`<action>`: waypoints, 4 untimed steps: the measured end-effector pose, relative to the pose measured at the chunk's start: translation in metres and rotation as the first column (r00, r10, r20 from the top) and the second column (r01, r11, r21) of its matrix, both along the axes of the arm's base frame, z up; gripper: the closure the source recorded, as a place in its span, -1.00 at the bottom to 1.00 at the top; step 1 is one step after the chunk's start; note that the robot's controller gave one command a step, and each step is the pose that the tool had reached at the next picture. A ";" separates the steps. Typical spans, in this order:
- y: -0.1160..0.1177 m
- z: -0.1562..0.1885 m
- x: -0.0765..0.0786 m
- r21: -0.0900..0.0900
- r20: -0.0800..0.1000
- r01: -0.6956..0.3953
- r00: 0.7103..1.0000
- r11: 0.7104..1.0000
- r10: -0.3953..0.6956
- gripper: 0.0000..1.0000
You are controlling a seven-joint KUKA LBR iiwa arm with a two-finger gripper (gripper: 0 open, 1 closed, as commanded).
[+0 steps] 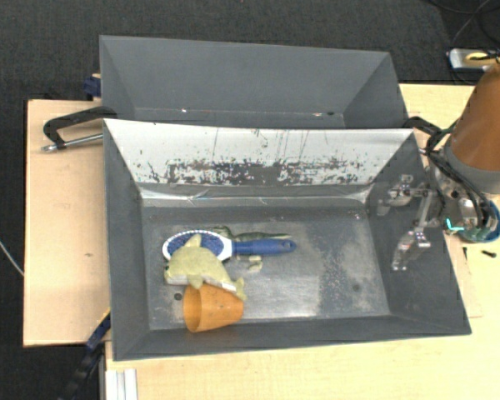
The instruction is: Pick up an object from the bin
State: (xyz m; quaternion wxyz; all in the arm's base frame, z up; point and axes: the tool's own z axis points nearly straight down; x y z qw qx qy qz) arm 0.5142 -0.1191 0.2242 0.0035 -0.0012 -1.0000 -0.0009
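The metal gripper (407,227) hangs by the right wall of the grey metal bin (350,294); whether it is open or closed cannot be told. Well apart, at the floor's left, huddle a blue-handled oval brush (262,245), a pale yellow soft toy (196,265) and an orange plastic cup (212,307) lying on its side.

You've got several things bunched on the left half of the bin (258,173) floor. The brush (262,245) lies behind the cup, head to the left, handle running right toward the middle. The soft toy (198,265) sprawls over that head and just in front of it. The cup (212,308) lies on its side nearest the front wall, touching the toy. Your gripper (407,252) hangs over the right sloping wall, well apart from them.
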 end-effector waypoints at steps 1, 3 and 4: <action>0.071 -0.154 0.023 0.000 0.010 -0.325 0.946 0.946 0.325 -1.00; 0.145 -0.150 0.064 -0.003 0.015 -0.258 0.966 0.966 0.258 1.00; 0.137 0.022 0.078 -0.007 0.022 -0.390 0.920 0.921 0.390 1.00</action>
